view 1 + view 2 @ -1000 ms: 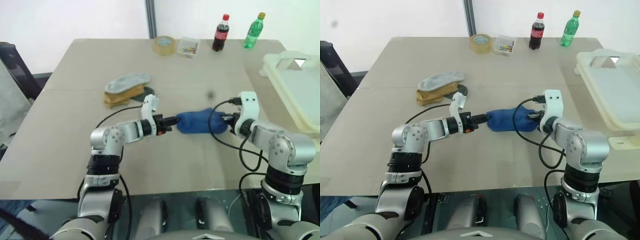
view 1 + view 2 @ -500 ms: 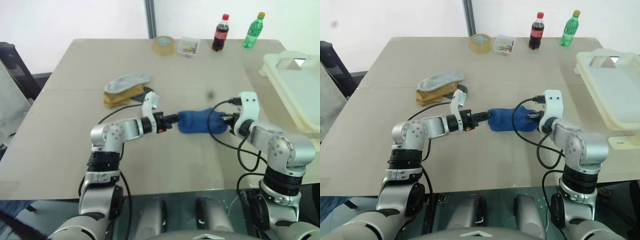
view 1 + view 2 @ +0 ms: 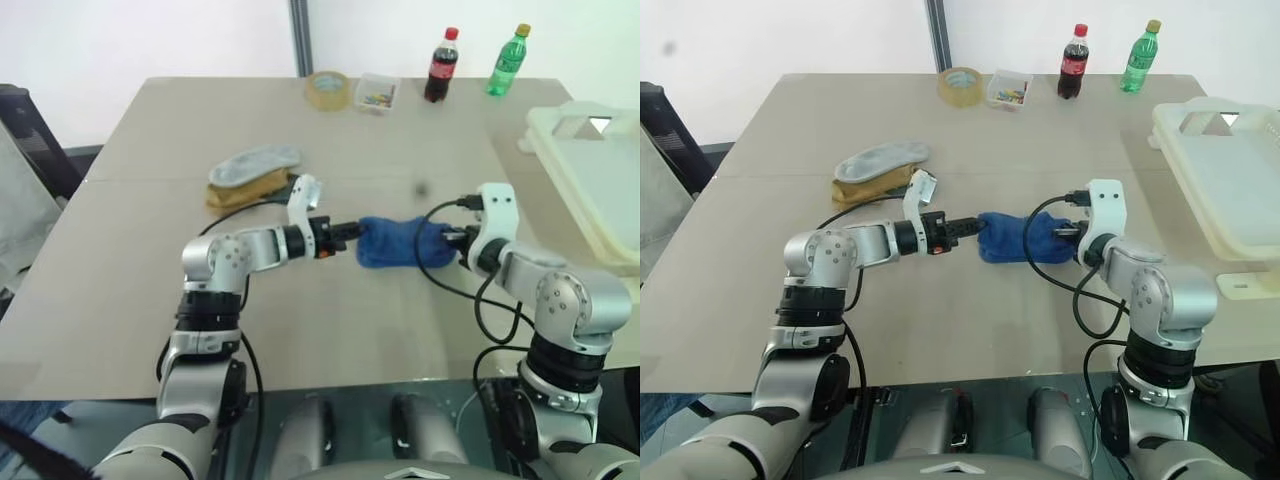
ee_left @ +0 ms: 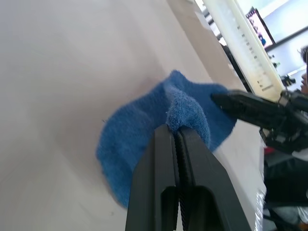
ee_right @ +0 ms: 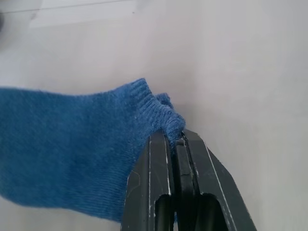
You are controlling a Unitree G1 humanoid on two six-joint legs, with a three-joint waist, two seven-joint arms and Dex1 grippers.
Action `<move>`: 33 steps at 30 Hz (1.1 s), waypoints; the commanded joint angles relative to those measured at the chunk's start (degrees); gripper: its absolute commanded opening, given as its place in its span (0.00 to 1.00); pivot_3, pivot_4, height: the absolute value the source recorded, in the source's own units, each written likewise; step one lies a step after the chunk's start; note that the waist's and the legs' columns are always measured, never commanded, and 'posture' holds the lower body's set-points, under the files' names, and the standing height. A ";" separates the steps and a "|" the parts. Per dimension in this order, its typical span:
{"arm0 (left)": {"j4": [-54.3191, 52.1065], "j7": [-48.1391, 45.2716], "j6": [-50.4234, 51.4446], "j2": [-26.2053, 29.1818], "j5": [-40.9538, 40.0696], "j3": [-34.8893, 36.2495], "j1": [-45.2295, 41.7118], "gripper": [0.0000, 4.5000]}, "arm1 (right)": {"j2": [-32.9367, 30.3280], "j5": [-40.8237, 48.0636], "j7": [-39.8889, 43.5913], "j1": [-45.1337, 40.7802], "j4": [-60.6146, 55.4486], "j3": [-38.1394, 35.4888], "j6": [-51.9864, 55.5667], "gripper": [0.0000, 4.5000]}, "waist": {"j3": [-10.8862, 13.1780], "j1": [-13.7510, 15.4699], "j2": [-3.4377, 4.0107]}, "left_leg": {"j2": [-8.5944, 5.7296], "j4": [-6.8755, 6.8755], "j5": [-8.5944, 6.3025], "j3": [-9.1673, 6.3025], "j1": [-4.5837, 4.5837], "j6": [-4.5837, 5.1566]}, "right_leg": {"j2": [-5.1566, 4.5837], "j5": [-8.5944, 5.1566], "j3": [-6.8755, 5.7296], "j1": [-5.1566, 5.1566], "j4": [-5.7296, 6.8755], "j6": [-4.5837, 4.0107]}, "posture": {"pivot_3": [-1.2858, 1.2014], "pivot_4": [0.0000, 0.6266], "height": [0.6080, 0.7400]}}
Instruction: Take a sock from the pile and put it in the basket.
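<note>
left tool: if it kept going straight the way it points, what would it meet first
Past the blue sock it already pinches, probably the right tool, which faces it from the sock's other end; depth between them is hard to judge.

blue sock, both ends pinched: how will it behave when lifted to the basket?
Likely floppy: the blue sock bunches where the left gripper and right gripper pinch it. Probably light, being thin knit. The fuzzy fabric should resist slipping, though each pinch takes only a small fold.

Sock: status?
Left tool shut on sock, right tool shut on its other end. Sock held between them, short of basket. Nothing in the way.
</note>
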 commanded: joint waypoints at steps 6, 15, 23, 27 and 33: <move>1.91 -2.00 -1.54 1.28 2.66 -2.11 -0.69 0.03 | -0.08 -0.17 -0.25 0.99 -1.93 -0.19 -0.27 0.00 | 0.00 0.01 0.00 | -0.01 0.00 0.00 0.01 0.00 0.00 | 0.00 0.00 0.01 -0.01 0.01 0.00 | 0.52 0.24 1.00; 3.37 -0.21 -1.18 -0.62 3.49 -1.11 -1.54 0.03 | -0.76 -1.06 -0.37 2.26 -0.35 0.48 -2.89 0.00 | 0.00 0.02 0.00 | -0.02 -0.01 0.00 0.01 -0.01 0.00 | -0.01 0.00 0.02 -0.01 0.00 0.00 | 0.52 0.24 1.00; 4.66 2.72 -2.71 -3.78 4.18 0.93 -1.76 0.03 | -2.14 -1.53 0.51 4.32 0.83 2.60 -5.66 0.00 | 0.00 0.04 0.00 | -0.04 -0.02 0.00 0.01 -0.01 0.00 | -0.02 0.01 0.04 -0.01 0.01 0.01 | 0.52 0.24 1.00; 4.36 2.68 -2.75 -4.03 3.11 2.69 -2.33 0.03 | -2.06 -1.65 0.19 3.75 0.74 2.43 -6.38 0.00 | 0.00 -0.06 0.00 | -0.03 -0.02 0.00 0.00 0.00 0.00 | 0.00 0.00 0.03 -0.02 0.02 0.00 | 0.52 0.24 1.00; 3.55 2.08 -2.76 -4.00 3.10 2.76 -2.09 0.03 | -1.92 -1.58 -0.21 1.61 0.13 1.77 -5.77 0.00 | 0.00 0.04 0.00 | -0.05 -0.02 0.00 0.01 -0.01 0.00 | -0.01 0.00 0.03 -0.02 0.02 0.01 | 0.52 0.24 1.00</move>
